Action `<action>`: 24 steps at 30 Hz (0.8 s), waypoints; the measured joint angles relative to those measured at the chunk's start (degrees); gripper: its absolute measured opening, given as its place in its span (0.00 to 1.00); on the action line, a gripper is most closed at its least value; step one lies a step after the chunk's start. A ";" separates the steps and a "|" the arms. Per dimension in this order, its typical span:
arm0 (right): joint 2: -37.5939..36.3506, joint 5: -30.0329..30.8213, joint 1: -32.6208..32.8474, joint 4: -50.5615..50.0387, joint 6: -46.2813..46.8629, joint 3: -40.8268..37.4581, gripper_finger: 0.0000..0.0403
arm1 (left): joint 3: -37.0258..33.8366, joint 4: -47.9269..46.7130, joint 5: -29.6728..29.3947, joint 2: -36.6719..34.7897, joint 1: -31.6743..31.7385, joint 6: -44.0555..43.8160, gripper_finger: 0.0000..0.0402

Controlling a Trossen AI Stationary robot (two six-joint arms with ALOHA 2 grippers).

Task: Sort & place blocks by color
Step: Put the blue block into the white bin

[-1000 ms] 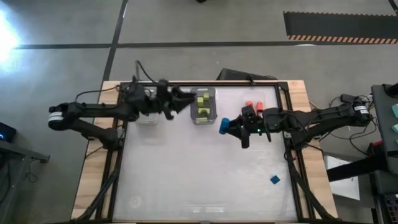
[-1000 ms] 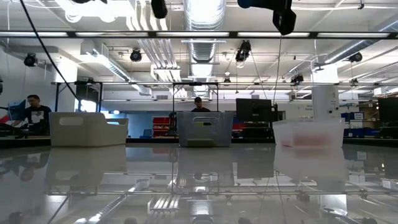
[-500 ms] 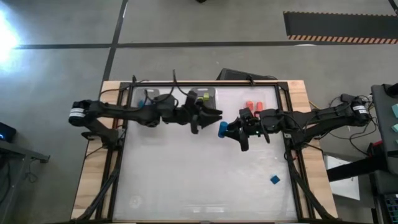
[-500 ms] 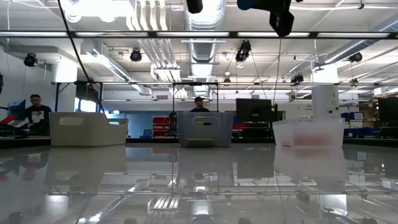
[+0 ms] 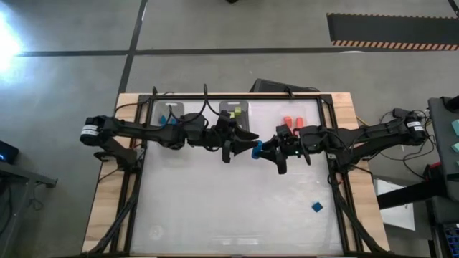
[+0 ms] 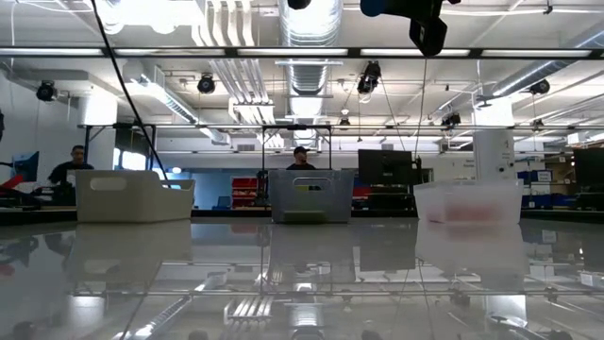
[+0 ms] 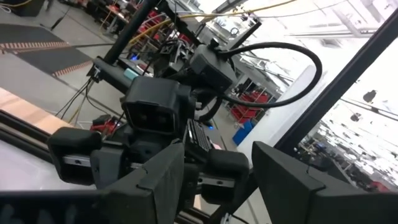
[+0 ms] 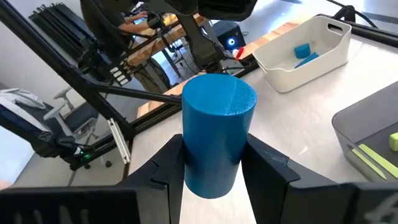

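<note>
My right gripper (image 5: 264, 148) is shut on a blue cylinder block (image 8: 217, 124) high above the middle of the table; it also shows at the top of the low view (image 6: 420, 24). My left gripper (image 5: 247, 141) is open and faces it from the left, close by. In the left wrist view its fingers (image 7: 163, 180) stand apart, with the right arm's wrist seen between them. A blue block (image 5: 316, 207) lies on the table near the right edge. Blue blocks (image 5: 170, 119) lie in the left bin, green ones (image 5: 234, 112) in the middle bin and orange-red ones (image 5: 292, 120) in the right bin. My right gripper pinches the blue cylinder between its two fingers (image 8: 166, 171), on the round side wall (image 8: 194, 163) toward its lower end. The fingers reach toward the table's left. The cylinder sticks out past the fingertips, its round side forward, lifted clear of the table.
Three bins stand in a row along the far edge: a white one (image 8: 323, 37) at the left, a grey one (image 8: 367, 134) in the middle and a clear one (image 6: 469, 200) at the right. People show in the room behind (image 6: 300, 157).
My left gripper has swung from over the far bins toward the table's right and near side, and now stands just in front of the right gripper's blue cylinder. My right gripper has barely moved, still holding the cylinder.
</note>
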 joint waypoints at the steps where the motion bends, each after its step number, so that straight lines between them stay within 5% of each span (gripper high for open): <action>1: 0.00 0.00 0.00 -0.07 -0.02 0.00 0.29 | -0.01 -0.02 0.00 0.00 -0.06 0.15 0.43; 24: 0.00 0.00 0.00 0.15 -1.71 0.00 0.29 | -2.80 -1.77 -6.31 2.12 -0.67 7.13 0.43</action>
